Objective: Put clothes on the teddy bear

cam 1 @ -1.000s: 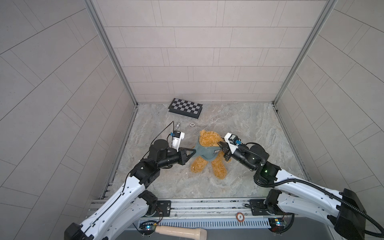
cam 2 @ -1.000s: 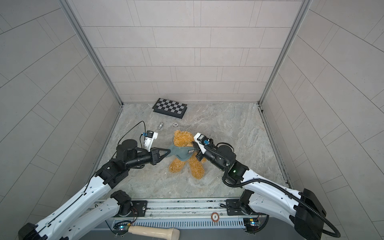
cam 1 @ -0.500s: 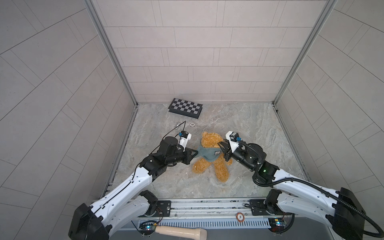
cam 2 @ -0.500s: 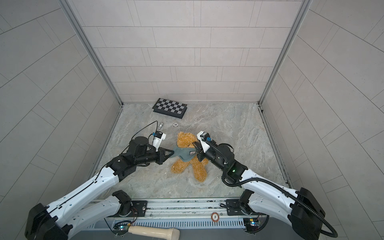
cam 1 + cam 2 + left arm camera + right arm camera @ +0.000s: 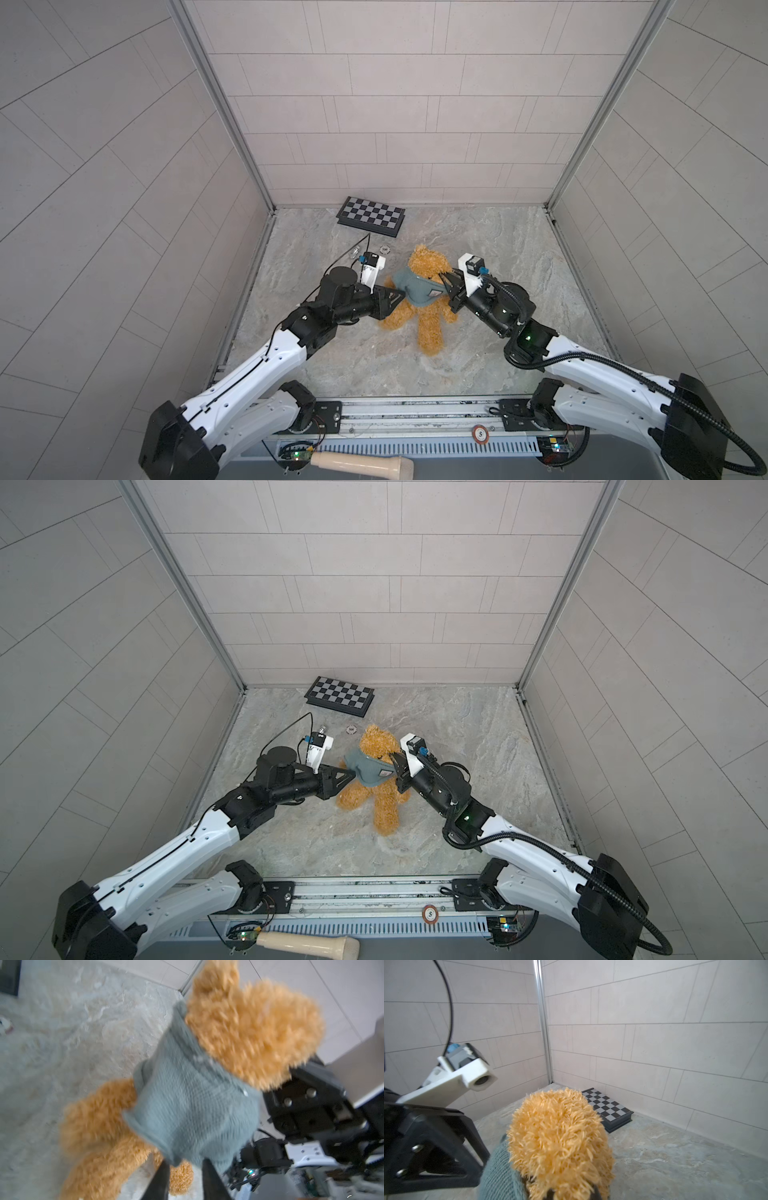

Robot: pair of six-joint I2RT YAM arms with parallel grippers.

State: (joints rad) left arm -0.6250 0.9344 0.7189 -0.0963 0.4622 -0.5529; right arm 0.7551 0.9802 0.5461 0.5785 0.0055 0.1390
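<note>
Most of the dressing looks done to me: the teddy bear (image 5: 426, 266) sprawls mid-way across the marble tabletop (image 5: 519, 249) with its head through the collar of the grey-blue knitted sweater (image 5: 415, 291) and one arm out a sleeve. I can't see the other arm, and the hem looks bunched high, so tugging it down is probably what's left. The left gripper (image 5: 398, 296) sits at the sweater's side with jaws apart, pinching nothing, while the right gripper (image 5: 445, 282) looks clamped on the sweater's edge by the bear's shoulder.

Left pincer (image 5: 401, 293) parted, right pincer (image 5: 445, 283) clamped, the two face to face.
</note>
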